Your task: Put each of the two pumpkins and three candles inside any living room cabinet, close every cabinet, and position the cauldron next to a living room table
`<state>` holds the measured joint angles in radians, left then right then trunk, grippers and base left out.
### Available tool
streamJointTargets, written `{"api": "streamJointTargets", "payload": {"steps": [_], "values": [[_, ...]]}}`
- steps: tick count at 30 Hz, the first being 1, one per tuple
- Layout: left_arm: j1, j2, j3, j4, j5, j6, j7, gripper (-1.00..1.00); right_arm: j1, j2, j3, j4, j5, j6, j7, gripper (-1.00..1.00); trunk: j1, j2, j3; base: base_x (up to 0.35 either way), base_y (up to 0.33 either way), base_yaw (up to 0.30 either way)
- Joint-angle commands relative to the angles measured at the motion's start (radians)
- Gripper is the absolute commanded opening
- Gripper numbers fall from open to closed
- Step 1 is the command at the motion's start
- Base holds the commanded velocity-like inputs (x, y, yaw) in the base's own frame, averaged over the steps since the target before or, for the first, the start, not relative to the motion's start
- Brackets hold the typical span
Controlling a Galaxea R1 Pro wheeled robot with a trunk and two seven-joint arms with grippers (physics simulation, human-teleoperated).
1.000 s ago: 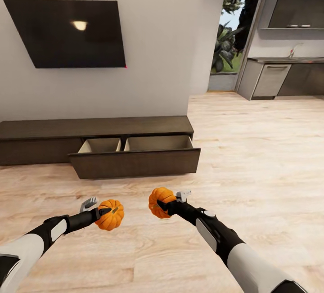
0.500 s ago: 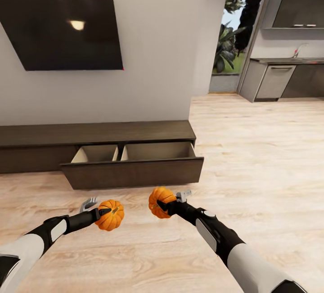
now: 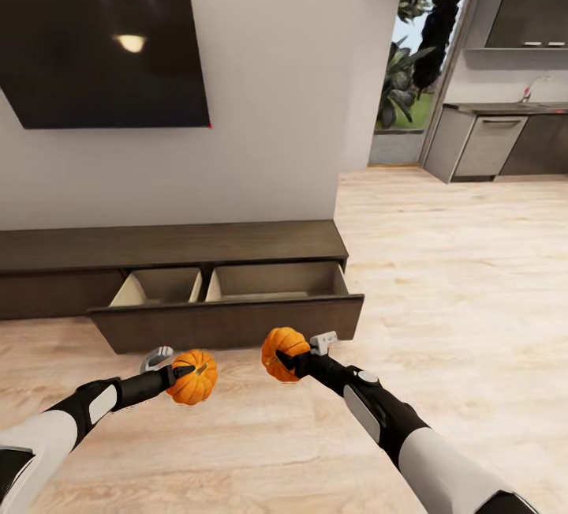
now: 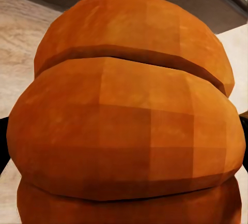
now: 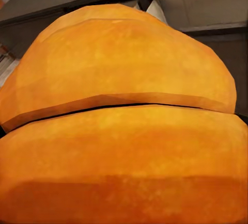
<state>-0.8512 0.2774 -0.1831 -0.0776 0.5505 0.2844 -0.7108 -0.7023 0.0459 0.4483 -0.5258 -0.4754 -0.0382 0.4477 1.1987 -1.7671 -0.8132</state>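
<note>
With each gripper, left (image 3: 180, 376) and right (image 3: 285, 359), clamping a pumpkin (image 3: 193, 377) short of the open drawer (image 3: 229, 310), carry both over its front before letting go.

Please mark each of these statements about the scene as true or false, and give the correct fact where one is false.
1. Each gripper holds one pumpkin. True: the left gripper is shut on the left pumpkin and the right gripper on the right pumpkin.
2. The cabinet has all drawers closed. False: one wide drawer stands pulled out.
3. A pumpkin already lies in the open drawer. False: its pale compartments look empty.
4. A dark TV hangs on the wall above the cabinet. True.
5. The floor is grey carpet. False: it is light wood.
</note>
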Motion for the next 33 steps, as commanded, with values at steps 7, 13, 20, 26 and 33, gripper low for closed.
{"api": "streamJointTargets", "payload": {"steps": [7,13,20,26,33], "values": [[-0.001,0.009,0.008,-0.005,0.005,0.0,-0.016,-1.0,0.0,0.0,-0.002,-0.011,0.003,-0.001,0.001,-1.0,0.0,0.0,0.0,0.336,0.0,0.0],[0.003,0.021,0.026,-0.007,0.011,-0.005,-0.14,-1.0,0.001,-0.013,-0.013,-0.028,-0.005,0.02,0.004,-1.0,0.0,0.0,0.0,0.224,0.0,0.0],[0.01,0.023,0.005,-0.015,0.009,-0.001,-0.133,-1.0,0.005,-0.001,-0.004,0.001,0.001,0.025,0.0,-1.0,0.0,0.0,0.0,0.0,0.0,0.0],[0.011,0.022,0.004,-0.016,0.009,-0.001,-0.131,-1.0,0.006,0.0,0.02,0.022,0.003,-0.009,-0.001,-1.0,0.0,0.0,0.0,0.0,0.0,0.0],[0.011,0.022,0.004,-0.016,0.008,-0.001,-0.131,-1.0,0.006,0.001,0.021,0.021,0.003,-0.011,-0.005,-1.0,0.0,0.0,0.0,0.0,0.0,0.0]]}}
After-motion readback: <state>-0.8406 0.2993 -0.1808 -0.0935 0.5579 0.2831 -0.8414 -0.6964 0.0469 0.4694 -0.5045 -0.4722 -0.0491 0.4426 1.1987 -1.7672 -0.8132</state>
